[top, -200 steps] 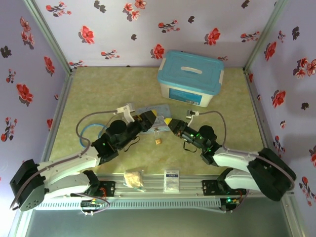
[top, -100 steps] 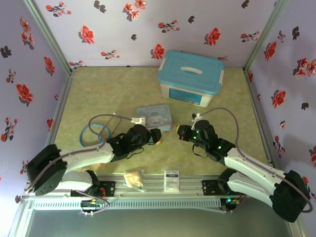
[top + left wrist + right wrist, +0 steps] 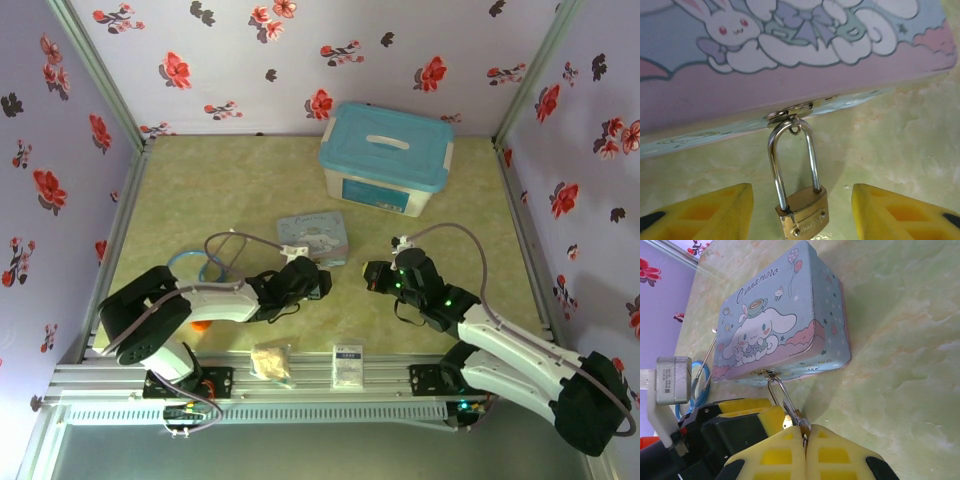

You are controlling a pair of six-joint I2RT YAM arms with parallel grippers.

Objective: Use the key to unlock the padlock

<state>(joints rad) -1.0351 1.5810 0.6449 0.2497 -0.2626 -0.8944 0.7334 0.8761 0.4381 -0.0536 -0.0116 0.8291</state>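
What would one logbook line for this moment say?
left gripper: open, straddling padlock, not gripping | right gripper: shut on key beside padlock | padlock: shackle closed through tin hasp

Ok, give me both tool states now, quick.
Left tool: open, straddling the padlock without touching it.
Right tool: closed, pinching what looks like the key.

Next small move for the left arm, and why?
Probably close the left gripper on the padlock: its body lies loose between the open fingers, shackle hooked to the tin, and the shut right gripper looks to hold the key beside it.
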